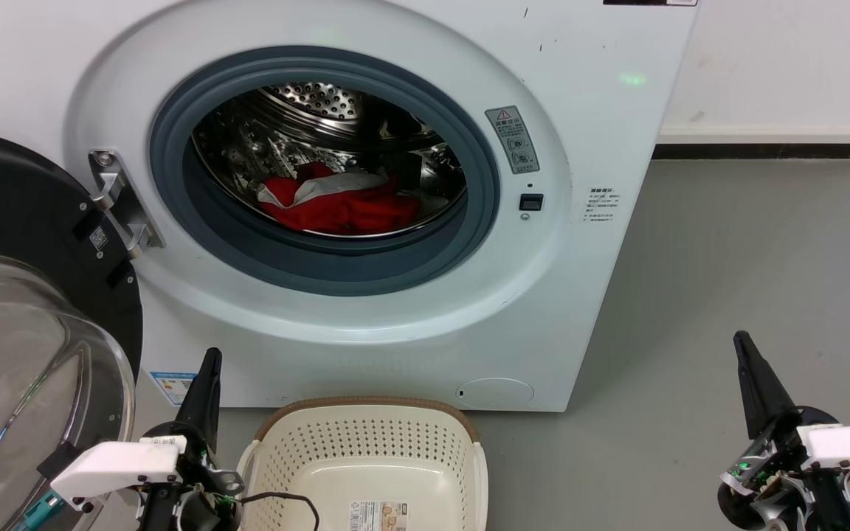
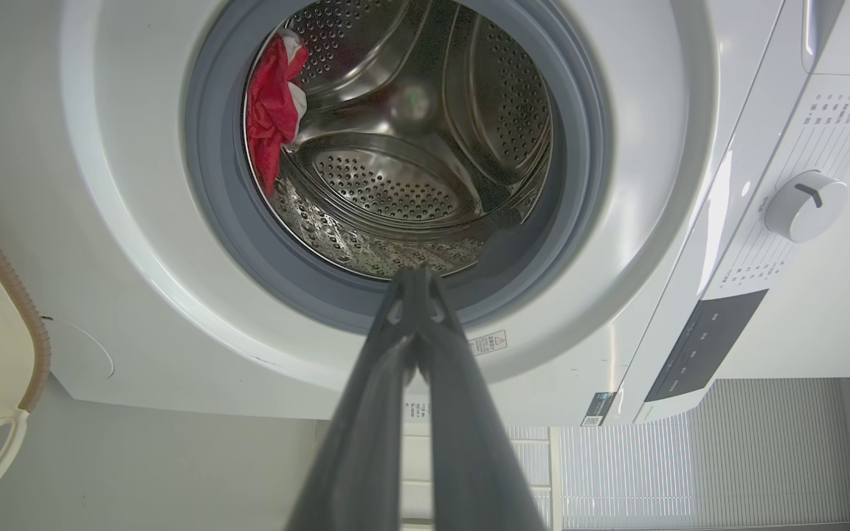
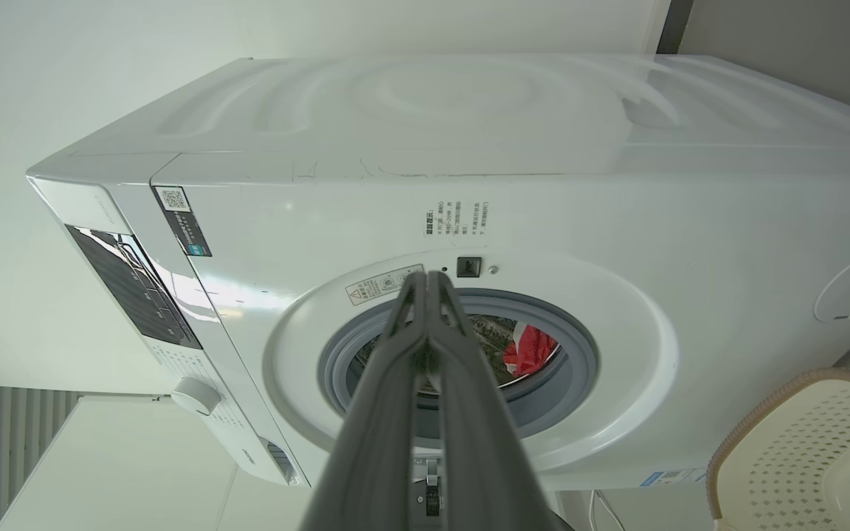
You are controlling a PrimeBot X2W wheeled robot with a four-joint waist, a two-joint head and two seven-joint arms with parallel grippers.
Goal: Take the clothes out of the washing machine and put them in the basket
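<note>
The clothes (image 1: 340, 203) lie at the bottom of the washing machine (image 1: 587, 295) drum, just inside the porthole. The basket (image 1: 366, 442) stands right in front of the machine and holds no clothes. The left gripper (image 1: 210, 361) and right gripper (image 1: 742, 343) wait low before the machine, each with its fingers pressed together and holding nothing. A reach could snag the grey seal or the open door (image 1: 19, 214) at the machine's left, and a shallow pinch might drop fabric short. How many garments there are cannot be told, and the basket's near end is cut off.
</note>
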